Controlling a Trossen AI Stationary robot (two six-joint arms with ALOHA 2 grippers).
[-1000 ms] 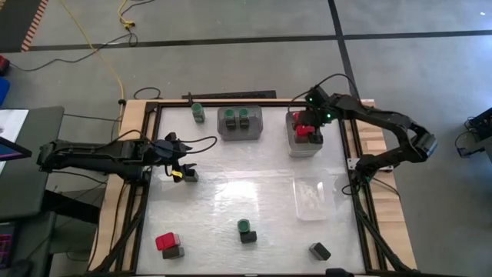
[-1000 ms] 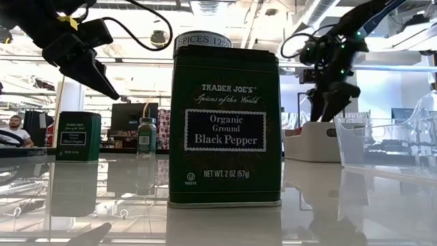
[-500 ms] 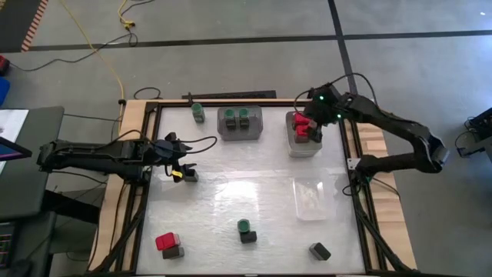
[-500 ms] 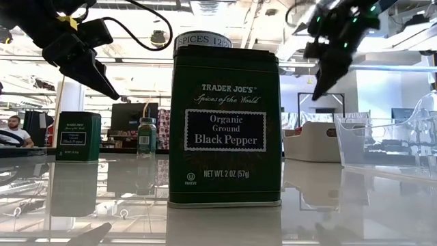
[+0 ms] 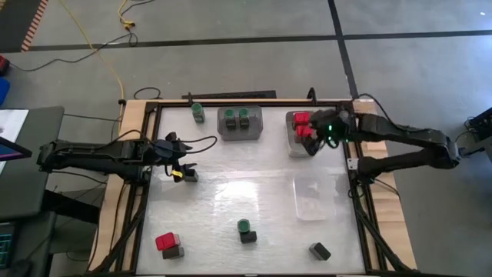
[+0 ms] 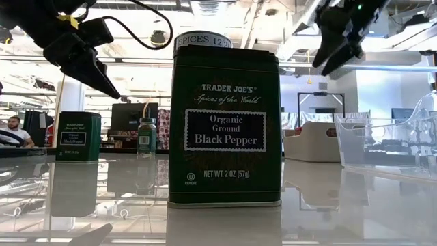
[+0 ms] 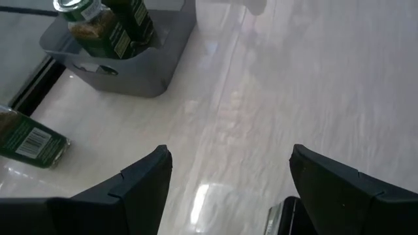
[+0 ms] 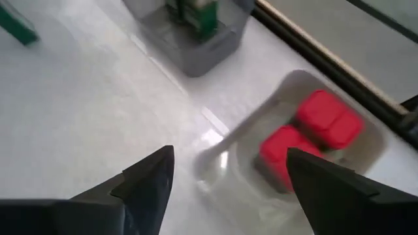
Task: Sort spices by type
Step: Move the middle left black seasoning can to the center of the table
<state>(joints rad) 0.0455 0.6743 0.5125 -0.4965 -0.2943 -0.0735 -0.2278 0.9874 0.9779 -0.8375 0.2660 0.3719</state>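
Note:
Two red-topped spices (image 5: 302, 125) stand in a white bin (image 5: 304, 148) at the far right. My right gripper (image 5: 312, 143) hangs open above that bin, with nothing between its fingers (image 8: 228, 156). Two green-lidded jars (image 5: 239, 115) stand in a grey tray (image 5: 240, 131). Another green-lidded jar (image 5: 198, 112) stands alone at the far left. My left gripper (image 5: 181, 161) waits open above the table's left side, beside a dark tin (image 5: 191, 176). A red-topped box (image 5: 166, 241), a dark block (image 5: 174, 252), a green-lidded jar behind a black pepper tin (image 5: 245, 230) and another dark block (image 5: 320, 251) stand near the front edge.
A clear tray (image 5: 311, 198) sits on the right between the white bin and the front edge. The black pepper tin (image 6: 225, 126) fills the middle of the low view. The table's middle is bare white surface (image 5: 238, 181). Wooden rails (image 5: 138, 115) frame the table.
My right gripper has risen out of the white bin and drawn back toward the table's right edge, rolling at the wrist as it went. The red-topped spices have stayed in the bin.

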